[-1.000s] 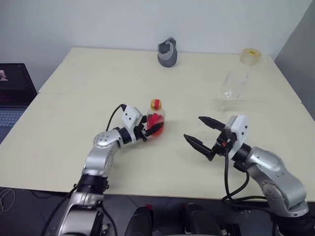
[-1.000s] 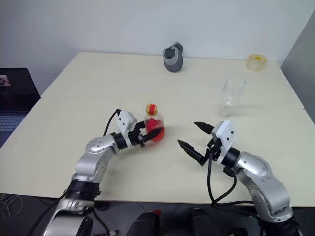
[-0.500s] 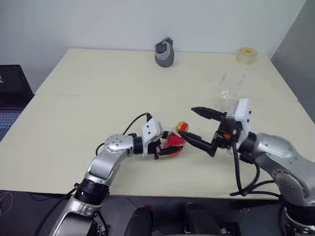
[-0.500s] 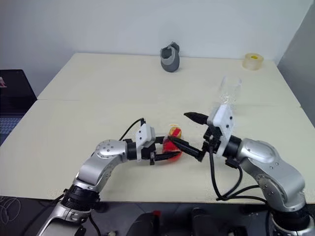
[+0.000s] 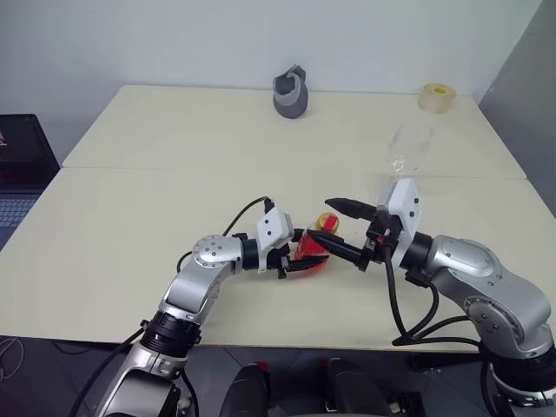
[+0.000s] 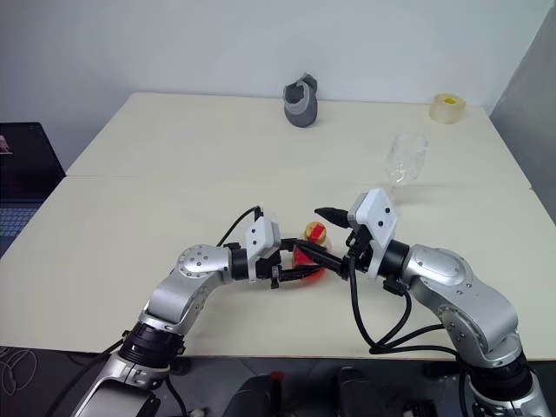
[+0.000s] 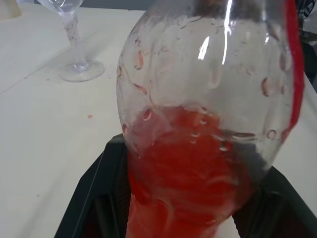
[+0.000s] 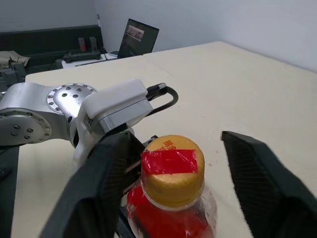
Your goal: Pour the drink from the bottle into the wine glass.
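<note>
Two grippers are engaged at the bottle (image 5: 311, 253), low and centre in the left eye view. The bottle is clamped round its body by the left gripper (image 5: 300, 254) and is held tilted, cap (image 8: 171, 169) toward the right arm. The drink (image 7: 190, 188) is seen pooled in the lower part of the bottle in the left wrist view; droplets are noted on the inner wall above it.

The right gripper (image 5: 333, 226) is placed about the cap, one finger (image 8: 101, 183) on each side. In the right wrist view a gap is seen between the cap and the finger on the right of that frame, so the cap is judged not yet gripped; the jaws are parted.

The glass (image 6: 406, 160) is found upright on the table (image 5: 130, 200), right of centre and beyond the right gripper, well apart from the bottle. No drink is visible in it.

Progress, as judged: bottle picked up, cap on, red tape across its top. Left to do: cap removal, carrying the bottle to the glass, pouring. Task is taken as early-stage.
</note>
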`<state>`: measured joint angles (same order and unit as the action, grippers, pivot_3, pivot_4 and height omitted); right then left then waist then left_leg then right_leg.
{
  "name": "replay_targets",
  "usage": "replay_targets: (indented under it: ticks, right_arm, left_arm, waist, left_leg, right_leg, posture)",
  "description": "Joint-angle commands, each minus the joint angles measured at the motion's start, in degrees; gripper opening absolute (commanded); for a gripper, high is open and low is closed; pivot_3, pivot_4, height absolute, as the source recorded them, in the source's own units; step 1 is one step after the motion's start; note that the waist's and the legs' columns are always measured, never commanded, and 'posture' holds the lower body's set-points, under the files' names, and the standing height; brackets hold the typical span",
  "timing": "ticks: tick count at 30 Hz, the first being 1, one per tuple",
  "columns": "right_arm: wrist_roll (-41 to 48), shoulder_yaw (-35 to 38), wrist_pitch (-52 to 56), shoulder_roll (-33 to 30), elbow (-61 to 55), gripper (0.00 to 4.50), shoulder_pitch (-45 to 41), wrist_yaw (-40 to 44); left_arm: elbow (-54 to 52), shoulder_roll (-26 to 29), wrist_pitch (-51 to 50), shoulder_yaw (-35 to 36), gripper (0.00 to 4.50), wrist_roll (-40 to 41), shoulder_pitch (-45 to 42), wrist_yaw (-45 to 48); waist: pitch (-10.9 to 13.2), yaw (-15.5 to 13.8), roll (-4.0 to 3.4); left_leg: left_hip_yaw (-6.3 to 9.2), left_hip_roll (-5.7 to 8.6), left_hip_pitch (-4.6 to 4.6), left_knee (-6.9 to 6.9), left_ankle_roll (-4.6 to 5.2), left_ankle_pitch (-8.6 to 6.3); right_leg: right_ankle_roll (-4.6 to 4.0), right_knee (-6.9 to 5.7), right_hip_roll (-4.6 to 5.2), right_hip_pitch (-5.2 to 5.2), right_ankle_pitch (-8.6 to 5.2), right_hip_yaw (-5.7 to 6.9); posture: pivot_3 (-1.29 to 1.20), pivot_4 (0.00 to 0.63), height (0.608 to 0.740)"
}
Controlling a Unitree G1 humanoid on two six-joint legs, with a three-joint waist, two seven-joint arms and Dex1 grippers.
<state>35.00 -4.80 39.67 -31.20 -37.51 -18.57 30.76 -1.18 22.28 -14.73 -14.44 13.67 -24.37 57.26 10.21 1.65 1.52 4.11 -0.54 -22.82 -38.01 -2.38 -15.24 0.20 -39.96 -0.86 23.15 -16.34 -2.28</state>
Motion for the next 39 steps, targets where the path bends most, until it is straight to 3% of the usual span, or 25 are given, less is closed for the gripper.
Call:
replay_targets:
  ticks: [1, 3, 6, 13, 16, 20, 21, 25, 30, 35, 39]
  right_arm:
    - [-0.5, 0.1, -1.8, 0.1, -0.8, 1.75, 0.0, 1.1]
    - [-0.5, 0.3, -2.5, -0.3, -0.4, 1.25, 0.1, 2.3]
    - [-0.3, 0.5, -4.0, -1.7, 1.6, 1.25, -0.4, 6.3]
    - [-8.0, -5.1, -18.2, -10.1, 26.3, 1.25, -16.6, 32.5]
    - [-10.9, -7.3, -22.0, -10.6, 33.4, 1.25, -22.2, 37.8]
    - [-7.2, -6.3, -17.8, -10.8, 32.9, 1.25, -23.5, 40.6]
    - [-6.4, -5.6, -16.6, -10.6, 32.0, 1.25, -23.2, 40.2]
    - [-0.2, -0.5, -8.6, -9.9, 23.2, 2.63, -18.1, 34.5]
    - [8.2, 8.8, 1.1, -6.7, 8.0, 4.43, -8.4, 18.6]
    - [5.3, 11.3, 3.0, 1.3, -3.4, 4.50, -0.5, -0.8]
    - [-1.1, 7.0, 1.6, 4.3, -5.5, 4.50, 1.9, -7.4]
  left_arm:
    - [-0.8, -0.4, 1.1, 0.2, 2.18, 0.2, -1.1, 0.0]
    - [-1.2, -0.5, 1.0, 0.0, 2.15, 0.3, -0.8, -0.2]
    - [-1.7, -0.7, 0.8, -0.2, 2.05, 0.5, -0.5, -0.1]
    - [-4.8, -1.5, -0.3, -1.3, 1.76, 2.4, 0.4, 1.2]
    - [-5.9, -1.7, -0.8, -1.8, 1.55, 2.4, 1.0, 1.3]
    - [-6.2, -2.5, -1.2, -1.8, 1.40, 2.0, 1.4, -0.1]
    - [-6.2, -2.8, -1.3, -1.7, 1.39, 1.8, 1.4, -0.5]
    - [-4.2, -5.2, -3.0, -0.1, 1.30, 1.1, 0.3, -5.0]
    - [-3.2, -6.6, -3.3, 0.6, 1.28, 0.6, 0.1, -8.0]
    - [-1.6, -6.6, -2.7, 0.3, 1.27, 0.4, -1.1, -8.1]
    - [-0.2, -6.9, -1.8, -0.7, 1.27, 0.1, -2.5, -7.2]
  waist:
    - [0.0, 0.0, 0.00]
    - [0.0, 0.0, 0.00]
    - [0.0, 0.0, 0.00]
    - [0.0, 0.2, -0.03]
    - [0.0, 0.2, -0.05]
    - [0.0, 0.0, -0.05]
    - [0.0, -0.1, -0.05]
    - [0.0, -0.5, -0.05]
    - [0.0, -0.7, -0.05]
    - [0.0, -0.3, -0.07]
    - [0.0, -0.2, -0.07]
  left_leg:
    - [-0.01, 0.00, 0.00, 0.00, 0.00, 0.00]
    - [0.01, 0.00, 0.00, 0.00, 0.00, 0.00]
    - [-0.01, 0.00, 0.00, 0.00, 0.00, 0.00]
    - [-0.17, -0.02, 0.13, 0.01, 0.03, 0.00]
    - [-0.21, -0.08, 0.09, 0.06, 0.03, 0.00]
    - [-0.02, -0.05, 0.00, 0.04, 0.02, 0.00]
    - [-0.02, -0.02, -0.02, 0.01, 0.02, 0.00]
    - [0.03, 0.04, -0.05, -0.09, 0.02, 0.00]
    - [0.05, 0.03, -0.07, -0.06, 0.02, 0.00]
    - [0.02, -0.02, -0.01, -0.01, 0.01, 0.00]
    - [0.01, 0.01, -0.01, -0.01, 0.00, 0.01]
  right_leg:
    - [0.00, 0.00, 0.00, 0.00, 0.00, -0.01]
    - [0.00, 0.00, 0.00, 0.00, 0.00, 0.00]
    - [0.00, 0.00, 0.00, 0.00, 0.00, 0.00]
    - [0.00, 0.00, -0.06, -0.02, 0.01, -0.01]
    - [-0.04, 0.00, -0.08, 0.01, -0.01, 0.02]
    - [-0.05, 0.01, 0.00, 0.03, -0.01, 0.02]
    - [-0.04, 0.01, 0.04, 0.03, -0.01, 0.02]
    - [-0.01, 0.00, 0.10, 0.00, 0.01, 0.03]
    - [-0.01, -0.01, 0.09, 0.01, 0.01, 0.04]
    - [0.00, -0.06, 0.02, 0.01, 0.01, 0.01]
    - [0.01, -0.04, 0.02, 0.01, 0.00, 0.01]
  posture:
    - [0.00, 0.150, 0.740]
    - [0.00, 0.150, 0.740]
    - [0.00, 0.150, 0.740]
    - [0.00, 0.150, 0.740]
    - [0.00, 0.150, 0.740]
    - [0.00, 0.150, 0.740]
    - [0.00, 0.150, 0.740]
    - [0.00, 0.150, 0.740]
    - [0.00, 0.150, 0.740]
    - [0.00, 0.150, 0.740]
    - [0.00, 0.150, 0.740]
